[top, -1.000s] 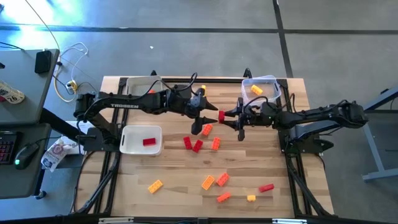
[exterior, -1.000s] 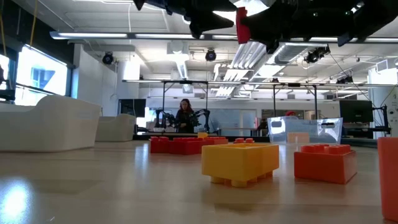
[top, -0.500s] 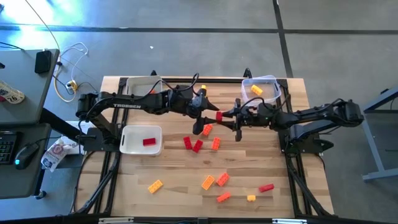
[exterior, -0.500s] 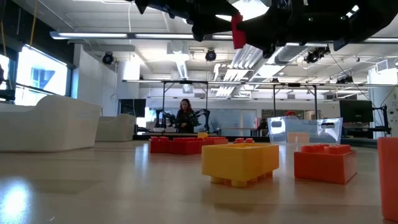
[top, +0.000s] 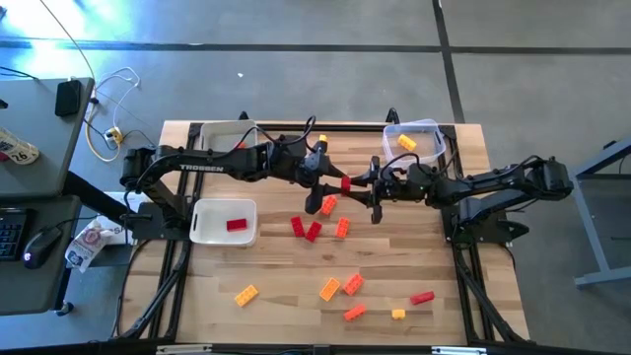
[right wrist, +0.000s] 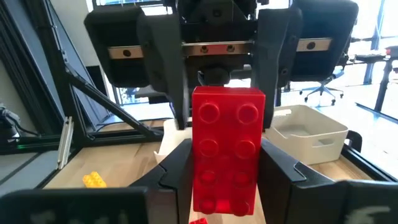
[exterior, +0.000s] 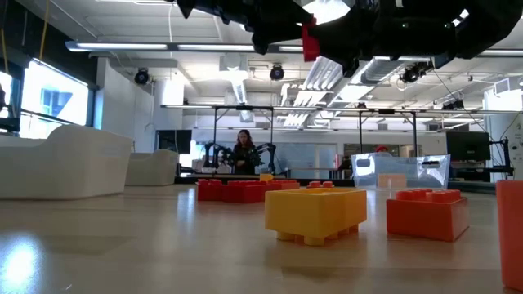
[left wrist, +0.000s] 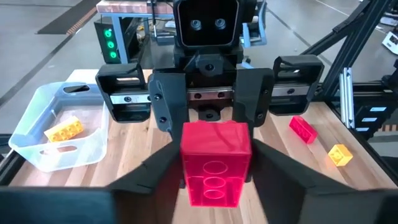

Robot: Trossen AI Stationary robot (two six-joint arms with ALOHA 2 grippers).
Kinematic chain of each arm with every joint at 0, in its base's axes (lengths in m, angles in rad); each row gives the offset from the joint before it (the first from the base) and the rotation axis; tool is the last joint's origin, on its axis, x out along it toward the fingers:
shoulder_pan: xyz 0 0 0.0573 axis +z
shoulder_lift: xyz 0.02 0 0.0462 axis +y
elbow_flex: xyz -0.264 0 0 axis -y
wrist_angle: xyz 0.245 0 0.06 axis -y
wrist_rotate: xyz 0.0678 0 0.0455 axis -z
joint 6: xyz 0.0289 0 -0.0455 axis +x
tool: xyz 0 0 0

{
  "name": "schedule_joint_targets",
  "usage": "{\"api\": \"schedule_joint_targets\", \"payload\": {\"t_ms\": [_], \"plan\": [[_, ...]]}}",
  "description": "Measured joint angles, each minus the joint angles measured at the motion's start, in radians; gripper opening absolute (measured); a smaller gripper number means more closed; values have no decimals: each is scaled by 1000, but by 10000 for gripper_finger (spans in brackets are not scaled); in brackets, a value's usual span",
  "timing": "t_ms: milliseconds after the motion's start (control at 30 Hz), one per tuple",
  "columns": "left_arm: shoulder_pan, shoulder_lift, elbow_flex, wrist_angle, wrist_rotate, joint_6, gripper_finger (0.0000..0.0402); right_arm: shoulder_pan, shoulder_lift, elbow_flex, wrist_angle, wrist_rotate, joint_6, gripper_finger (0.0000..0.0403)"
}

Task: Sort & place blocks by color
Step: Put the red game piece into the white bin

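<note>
A red block (top: 346, 183) hangs in the air above the table's middle, standing on end between my two grippers. Its studded face (right wrist: 227, 124) looks toward my right arm and its hollow underside (left wrist: 214, 177) toward my left arm. My right gripper (top: 363, 185) comes from the table's right and is shut on it. My left gripper (top: 330, 185) comes from the left, and its fingers lie against the same block. Other red, orange and yellow blocks lie loose on the table below, among them an orange one (top: 328, 205). My left gripper has the red block's two long sides (left wrist: 185, 155) between its fingers, coming nearly level from the table's left. The fingers lie across the block. The block is clear of the table. My right gripper pinches the red block's two long sides (right wrist: 198, 168) between its fingers, coming level from the table's right. The fingers lie across the block. It stands on end and is lifted clear.
A white tray (top: 202, 229) at the left holds one red block. A second white tray (top: 227, 131) stands at the far left. A clear tub (top: 426, 130) at the far right holds a yellow block. Loose blocks lie at the middle (top: 314, 232) and toward the near edge (top: 352, 284).
My right gripper has carried the red block a little toward the table's left, closer in between my left gripper's fingers. The block has stayed on end and clear of the table.
</note>
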State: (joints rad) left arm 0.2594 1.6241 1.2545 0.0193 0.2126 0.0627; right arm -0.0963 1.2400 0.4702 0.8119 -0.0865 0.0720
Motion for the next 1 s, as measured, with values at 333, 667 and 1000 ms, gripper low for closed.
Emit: {"api": "schedule_joint_targets", "payload": {"t_ms": [333, 667, 1000], "plan": [[3, -1, 0, -48, 52, 39, 102, 1, 0, 0, -19, -4, 28, 162], [0, -49, 0, -292, -68, 30, 102, 0, 0, 0, -86, 8, 19, 168], [-25, -163, 0, -604, -179, -39, 102, 0, -1, 4, -100, 6, -28, 170]]}}
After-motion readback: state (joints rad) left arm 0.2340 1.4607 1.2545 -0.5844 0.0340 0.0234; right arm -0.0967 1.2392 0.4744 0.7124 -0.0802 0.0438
